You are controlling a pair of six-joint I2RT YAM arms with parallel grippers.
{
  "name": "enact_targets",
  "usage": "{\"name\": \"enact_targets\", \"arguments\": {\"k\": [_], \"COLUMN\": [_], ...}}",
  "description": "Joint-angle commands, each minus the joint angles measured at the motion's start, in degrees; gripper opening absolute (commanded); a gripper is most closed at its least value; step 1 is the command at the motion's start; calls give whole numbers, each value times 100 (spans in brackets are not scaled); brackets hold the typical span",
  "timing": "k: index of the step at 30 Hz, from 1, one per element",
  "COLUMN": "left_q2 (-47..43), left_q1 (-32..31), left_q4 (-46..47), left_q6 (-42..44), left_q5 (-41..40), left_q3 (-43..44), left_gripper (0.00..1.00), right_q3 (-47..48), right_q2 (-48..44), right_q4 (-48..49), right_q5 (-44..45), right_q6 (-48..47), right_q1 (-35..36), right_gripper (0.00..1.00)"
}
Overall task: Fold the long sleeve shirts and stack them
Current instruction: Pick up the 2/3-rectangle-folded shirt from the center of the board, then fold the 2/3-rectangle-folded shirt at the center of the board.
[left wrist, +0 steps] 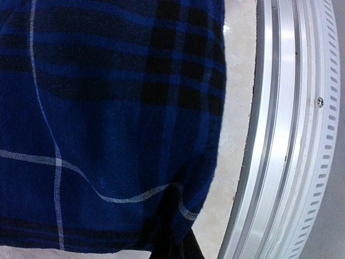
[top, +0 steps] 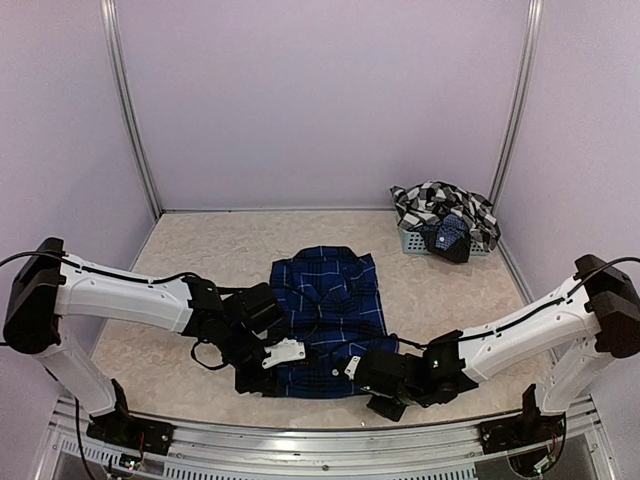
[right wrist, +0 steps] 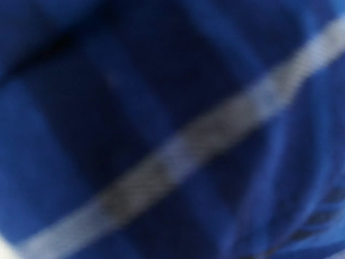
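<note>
Navy shirt (top: 330,305) is at lower centre of the top view. It lies flat on the beige table (top: 200,260), collar towards the back wall, in a rough rectangle.

Left gripper (top: 258,382) is at the shirt's near left corner. Its wrist view is mostly navy plaid with thin white lines. The hem puckers down towards a dark finger (left wrist: 175,245) at the bottom edge of the frame, so the gripper is clamped on the cloth there. The aluminium rail (left wrist: 285,135) of the table's near edge runs down the right side of that frame, with a strip of bare table between it and the shirt.

Right gripper (top: 355,372) is at the shirt's near right corner, low and pressed against the fabric. Its wrist view is nothing but blurred blue cloth with one pale stripe running diagonally (lens practically on the shirt, fingers not visible). Jaws are clenched. Can't tell from these views whether any cloth is caught between them.

Both arms reach in from the sides, and both grippers sit along the near hem with the shirt's width between them.

Black-and-white checked shirt (top: 440,205) is in the upper right of the top view. It is crumpled in a heap on the small grey-blue mesh basket (top: 412,241) near the back right corner, well apart from the navy shirt. A dark blue bit of cloth (top: 449,238) hangs at the front of the heap.
</note>
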Motion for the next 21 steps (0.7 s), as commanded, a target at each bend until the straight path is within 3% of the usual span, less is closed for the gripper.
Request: {"name": "enact_targets", "arguments": {"k": [1, 10, 15, 21], "left_q2": [-121, -348, -459, -1205], "left_q1": [35, -51, -52, 201], "left_q4": [-4, -311, -350, -91], "left_q6": [71, -114, -260, -552], "left_q5": [281, 1180, 1564, 2284], "left_q3": [21, 244, 355, 267], "left_gripper": [0, 0, 0, 0], "right_q3": [259, 281, 151, -109], "right_q2": [-273, -1236, -1719, -2425], "right_q4": [-614, -980, -768, -462], "right_q5": [-968, -3218, -3963, -4761], "right_q6": [247, 787, 949, 1006], "right_q1": [234, 248, 141, -406], "right_gripper": [0, 0, 0, 0]}}
